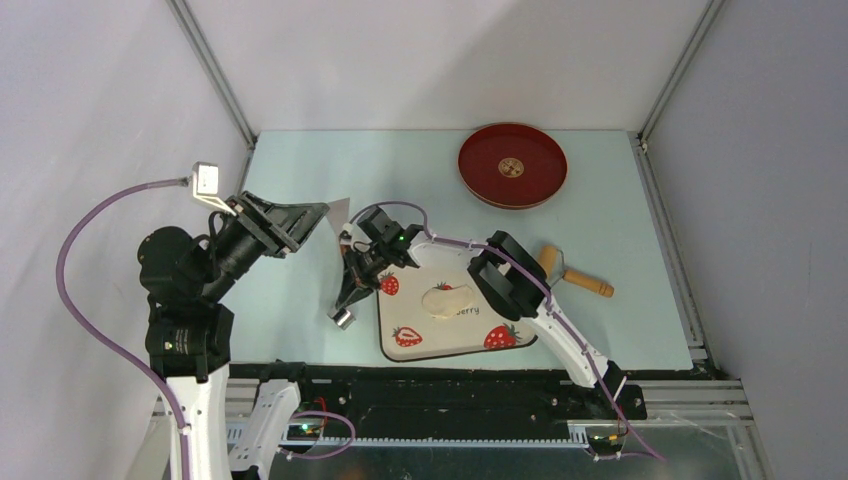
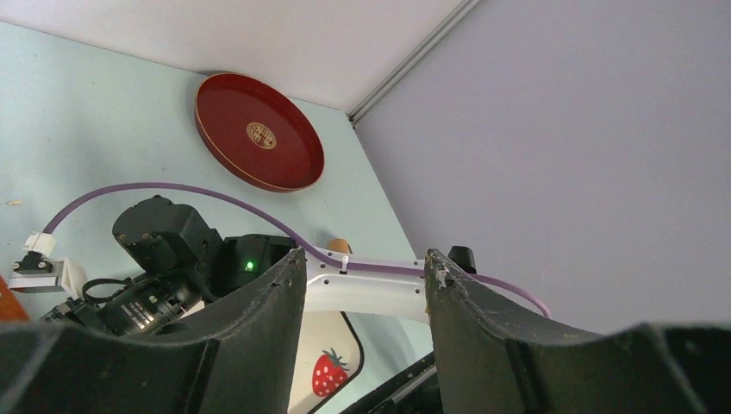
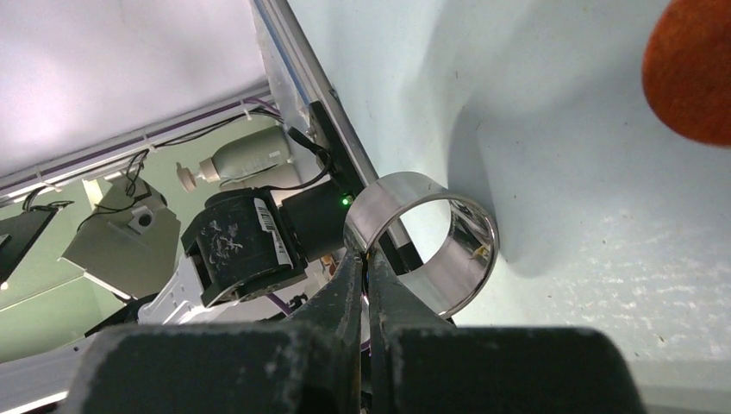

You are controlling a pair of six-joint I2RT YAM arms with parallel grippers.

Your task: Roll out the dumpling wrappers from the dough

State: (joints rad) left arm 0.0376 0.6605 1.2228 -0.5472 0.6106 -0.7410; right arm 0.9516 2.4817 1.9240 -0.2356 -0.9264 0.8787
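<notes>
My right gripper [image 3: 364,259] pinches the steel ring cutter [image 1: 343,319] just left of the strawberry plate [image 1: 440,345]. The flattened dough [image 1: 447,299] lies on that plate, seemingly uncut. My left gripper [image 2: 365,267], farther left, gapes empty.

I'm seeing the plate [image 1: 440,338] sitting by the near edge of the bench [image 1: 630,330], with the dough [image 1: 447,300] lying on it. The ring cutter [image 1: 343,318] is being pinched in my right pincer [image 1: 346,310] just left of the plate. The roller [image 1: 585,282] is lying to the plate's right, and the tray [image 1: 543,150] is resting toward the far right corner.
</notes>
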